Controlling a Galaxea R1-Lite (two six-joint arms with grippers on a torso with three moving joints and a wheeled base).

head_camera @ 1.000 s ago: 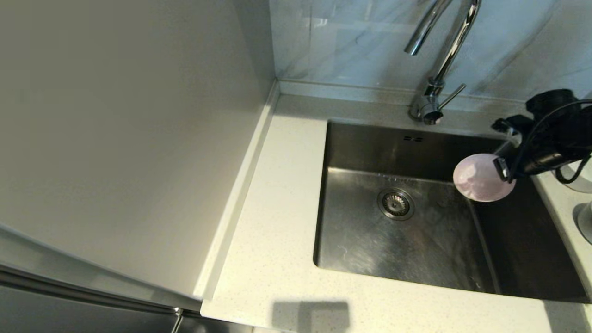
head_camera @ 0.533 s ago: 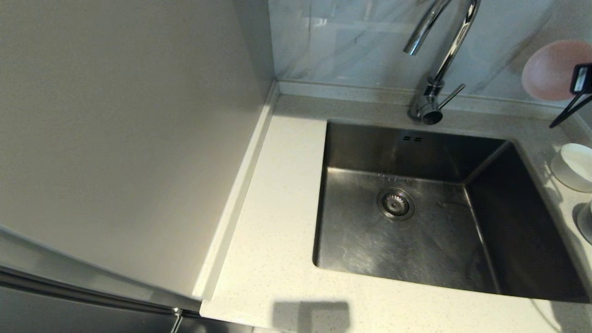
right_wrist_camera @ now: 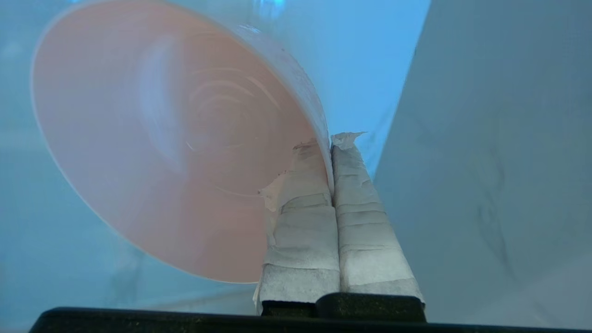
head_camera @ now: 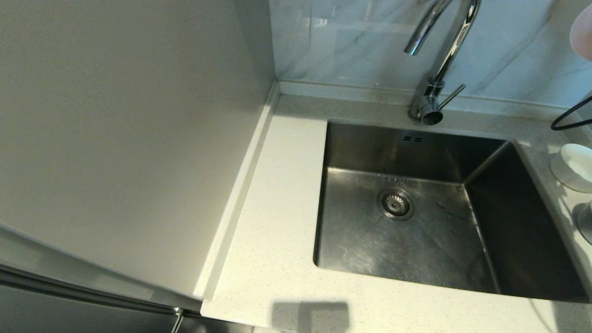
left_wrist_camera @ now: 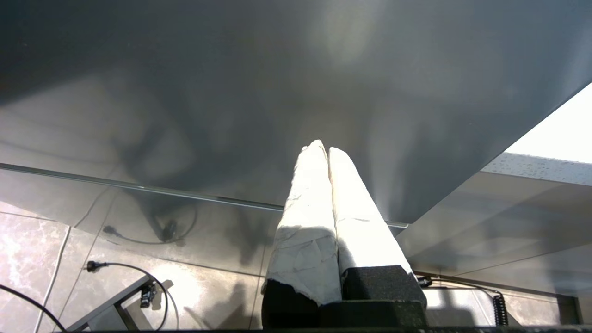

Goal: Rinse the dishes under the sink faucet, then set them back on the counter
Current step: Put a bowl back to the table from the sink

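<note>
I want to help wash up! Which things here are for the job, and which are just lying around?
For the job:
pink bowl, pinched in the right gripper
white bowl
sink
faucet
counter

Just there:
black cable
beige wall panel
left gripper, parked below the counter

The right gripper (right_wrist_camera: 329, 143) is up by the wall, off to the right of the faucet (head_camera: 439, 60) and above the table (head_camera: 277, 231), its fingers closed on the rim of the pink bowl (right_wrist_camera: 175, 138), one inside and one outside. The sink (head_camera: 416, 217) lies below it and to its left, set into the table, with the faucet behind the basin. Beneath the gripper, on the table strip right of the sink, sits the white bowl (head_camera: 573, 166). The left gripper (left_wrist_camera: 323, 150) hangs far left and lower, before a cabinet front.
</note>
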